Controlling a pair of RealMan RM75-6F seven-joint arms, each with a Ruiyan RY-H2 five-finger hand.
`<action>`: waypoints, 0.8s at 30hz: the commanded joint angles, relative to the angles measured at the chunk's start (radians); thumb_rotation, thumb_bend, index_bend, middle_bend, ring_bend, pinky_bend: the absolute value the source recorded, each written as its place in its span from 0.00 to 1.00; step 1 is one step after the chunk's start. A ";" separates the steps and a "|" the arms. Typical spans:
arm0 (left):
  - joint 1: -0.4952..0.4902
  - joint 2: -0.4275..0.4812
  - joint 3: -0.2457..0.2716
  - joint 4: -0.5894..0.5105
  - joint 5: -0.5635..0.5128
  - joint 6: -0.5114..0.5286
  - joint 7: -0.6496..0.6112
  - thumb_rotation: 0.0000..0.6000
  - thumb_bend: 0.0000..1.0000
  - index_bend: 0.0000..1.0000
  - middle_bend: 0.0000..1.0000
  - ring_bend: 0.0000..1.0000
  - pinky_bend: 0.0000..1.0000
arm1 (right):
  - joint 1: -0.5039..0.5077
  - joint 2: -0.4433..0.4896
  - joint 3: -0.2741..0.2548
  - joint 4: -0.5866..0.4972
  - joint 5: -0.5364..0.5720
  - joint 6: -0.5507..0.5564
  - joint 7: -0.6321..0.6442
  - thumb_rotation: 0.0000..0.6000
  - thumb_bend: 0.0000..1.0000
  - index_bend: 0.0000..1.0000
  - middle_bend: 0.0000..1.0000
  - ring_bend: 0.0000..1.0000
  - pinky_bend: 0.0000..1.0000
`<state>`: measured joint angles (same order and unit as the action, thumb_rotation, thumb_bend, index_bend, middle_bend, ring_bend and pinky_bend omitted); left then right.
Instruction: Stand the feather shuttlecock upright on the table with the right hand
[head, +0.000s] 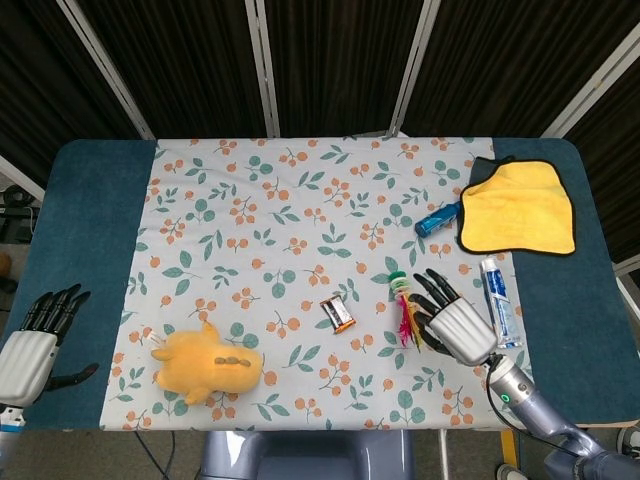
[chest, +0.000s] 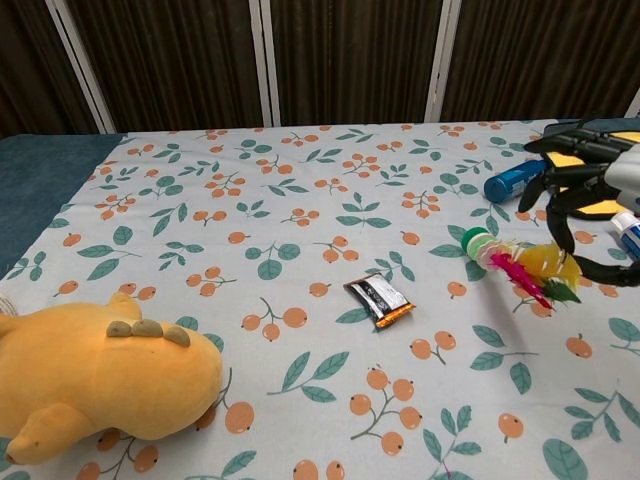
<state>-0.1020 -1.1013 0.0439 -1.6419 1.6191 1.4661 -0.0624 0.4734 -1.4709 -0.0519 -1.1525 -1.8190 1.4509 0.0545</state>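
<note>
The feather shuttlecock (head: 403, 306) (chest: 512, 263) has a green and white base and pink, yellow and green feathers. Its base rests on the floral cloth while its feather end is tilted up off it. My right hand (head: 455, 326) (chest: 590, 195) is at the feather end, fingers spread over the feathers and thumb curled below them, holding them. My left hand (head: 30, 348) hangs over the table's front left corner, fingers apart and empty; the chest view does not show it.
A yellow plush toy (head: 208, 363) (chest: 95, 378) lies front left. A small snack packet (head: 338, 313) (chest: 379, 300) lies left of the shuttlecock. A blue tube (head: 437, 219) (chest: 514, 180), yellow cloth (head: 518, 206) and toothpaste tube (head: 498, 300) sit near my right hand.
</note>
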 joint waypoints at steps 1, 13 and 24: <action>0.000 0.001 0.000 0.000 0.001 0.000 -0.003 1.00 0.18 0.00 0.00 0.00 0.00 | 0.016 0.033 0.022 -0.048 0.008 -0.008 -0.024 1.00 0.41 0.69 0.29 0.00 0.00; 0.000 0.001 0.001 0.000 0.002 0.000 -0.004 1.00 0.18 0.00 0.00 0.00 0.00 | 0.048 0.119 0.061 -0.167 0.019 -0.040 -0.093 1.00 0.41 0.70 0.30 0.00 0.00; 0.000 0.002 0.001 -0.001 0.003 0.001 -0.008 1.00 0.18 0.00 0.00 0.00 0.00 | 0.067 0.177 0.088 -0.233 0.035 -0.069 -0.137 1.00 0.41 0.70 0.31 0.00 0.00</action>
<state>-0.1024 -1.0994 0.0447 -1.6426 1.6223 1.4671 -0.0702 0.5384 -1.2970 0.0338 -1.3823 -1.7851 1.3836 -0.0796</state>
